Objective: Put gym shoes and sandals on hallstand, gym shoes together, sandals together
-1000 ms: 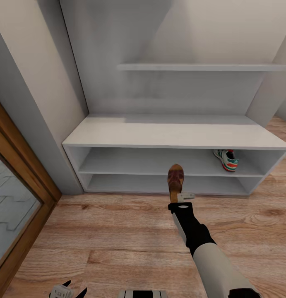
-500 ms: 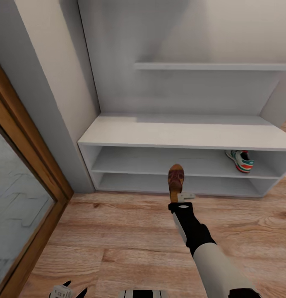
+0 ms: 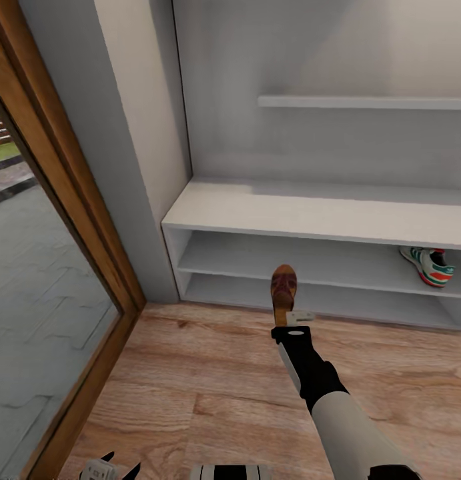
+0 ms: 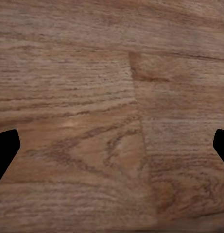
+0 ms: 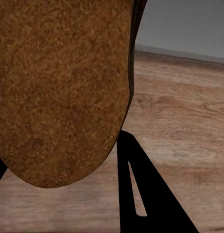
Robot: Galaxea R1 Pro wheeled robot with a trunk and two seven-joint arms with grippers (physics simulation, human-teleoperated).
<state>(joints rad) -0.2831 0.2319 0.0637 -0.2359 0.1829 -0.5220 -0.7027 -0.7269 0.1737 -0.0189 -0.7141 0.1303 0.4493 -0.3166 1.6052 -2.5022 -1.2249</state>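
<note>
- The whole head view has been swung since a second ago: the shoe rack (image 3: 310, 220) is now seen further toward the right, and more of the wood-framed glass door (image 3: 50, 267) beside the rack's left end is taken in. This is judged a turn of the camera or base, not a shift of the rack.
- The right arm and its load are unchanged within the view, so the sandal is being carried along with the robot.
- One brown sandal (image 3: 283, 290) is held by its heel in the right gripper (image 3: 291, 323), which is closed on it; the sandal points toward the rack, its toe in front of the rack's lower tiers and above the floor (image 3: 210, 387).
- In the right wrist view the sandal's sole (image 5: 58, 87) is seen close against one dark finger (image 5: 141, 194).
- One gym shoe (image 3: 430, 265) is already lying in the rack's middle tier, near the rack's right end.
- The left gripper (image 4: 112, 145) is held slack and empty over bare floor planks, well back from the rack.
- The placing of the sandal is judged not yet done; which tier is meant cannot be told.
</note>
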